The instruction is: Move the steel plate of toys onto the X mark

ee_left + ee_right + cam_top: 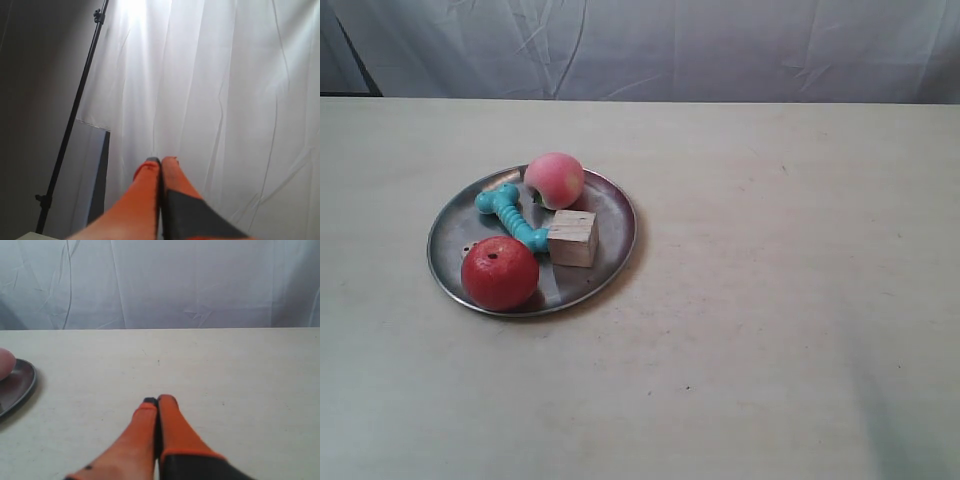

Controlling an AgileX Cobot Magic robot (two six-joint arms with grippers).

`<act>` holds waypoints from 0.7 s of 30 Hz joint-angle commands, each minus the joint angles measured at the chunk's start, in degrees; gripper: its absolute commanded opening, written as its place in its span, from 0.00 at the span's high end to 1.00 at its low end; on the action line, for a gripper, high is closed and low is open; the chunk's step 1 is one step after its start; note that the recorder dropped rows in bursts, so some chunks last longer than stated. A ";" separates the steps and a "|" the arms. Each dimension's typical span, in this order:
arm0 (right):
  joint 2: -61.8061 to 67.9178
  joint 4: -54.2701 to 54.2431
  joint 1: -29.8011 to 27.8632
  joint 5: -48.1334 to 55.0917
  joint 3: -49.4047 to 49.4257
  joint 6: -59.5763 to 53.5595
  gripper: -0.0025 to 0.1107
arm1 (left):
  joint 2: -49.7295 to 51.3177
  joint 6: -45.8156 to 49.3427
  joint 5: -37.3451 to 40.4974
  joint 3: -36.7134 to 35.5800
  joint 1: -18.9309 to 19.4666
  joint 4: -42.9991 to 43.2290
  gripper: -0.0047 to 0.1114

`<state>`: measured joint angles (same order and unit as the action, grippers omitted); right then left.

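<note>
The steel plate (610,215) lies left of the table's middle in the exterior view. On it sit a red apple (500,272), a pink peach (555,180), a turquoise bone (510,215), a wooden cube (572,237) and a small tan die (502,183) at the rim. Neither arm shows in the exterior view. My right gripper (158,400) is shut and empty, well above bare table, with the plate's rim (22,385) and the peach (5,362) off to one side. My left gripper (161,160) is shut and empty, aimed at the curtain. I cannot make out the X mark for certain.
A white curtain (650,45) hangs behind the table's far edge. A black stand pole (75,112) rises beside the curtain in the left wrist view. A tiny dark speck (158,361) marks the tabletop ahead of my right gripper.
</note>
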<state>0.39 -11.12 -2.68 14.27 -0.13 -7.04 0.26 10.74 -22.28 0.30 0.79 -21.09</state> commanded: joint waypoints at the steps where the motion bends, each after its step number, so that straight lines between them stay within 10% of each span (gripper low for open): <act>1: -0.39 -0.10 -0.41 -0.64 0.13 -0.22 0.98 | -0.26 -0.09 -0.50 -0.30 0.80 0.32 0.96; 21: -0.39 -0.92 -0.41 -0.86 0.13 -0.22 0.98 | -0.26 -0.09 -0.50 -0.30 0.80 0.32 0.96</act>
<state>0.39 -11.98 -2.68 14.27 -0.13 -7.04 0.26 10.74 -22.41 0.30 1.24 -20.85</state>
